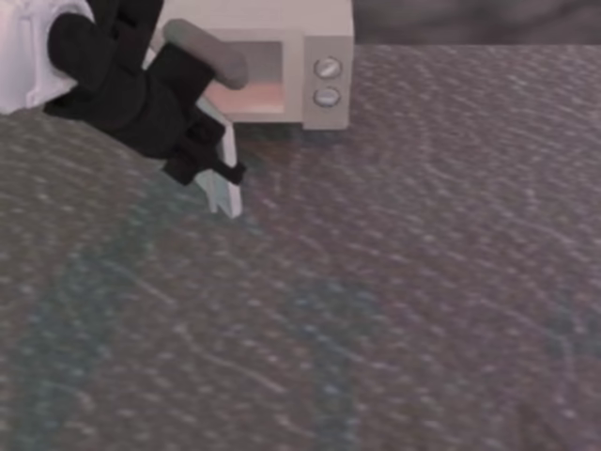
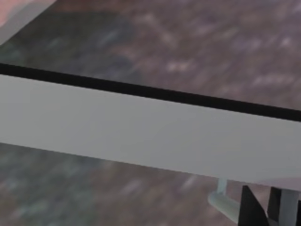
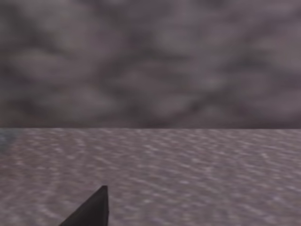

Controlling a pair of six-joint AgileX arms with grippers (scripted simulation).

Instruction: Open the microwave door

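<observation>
Dim, even, soft-blurred light, with no glare or sharp shadows.

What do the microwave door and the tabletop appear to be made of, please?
The microwave door, swung out with the left pincer at its edge, looks like smooth, matte beige plastic: flat and even in the left wrist view, with no gloss. The table looks like mottled grey-purple stone or textured laminate; which one is unclear.

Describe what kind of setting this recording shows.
Probably a rendered tabletop test scene, not a real kitchen: a small microwave stands alone on a mottled grey-purple table, its door swung open, the left gripper at the door's edge.
</observation>
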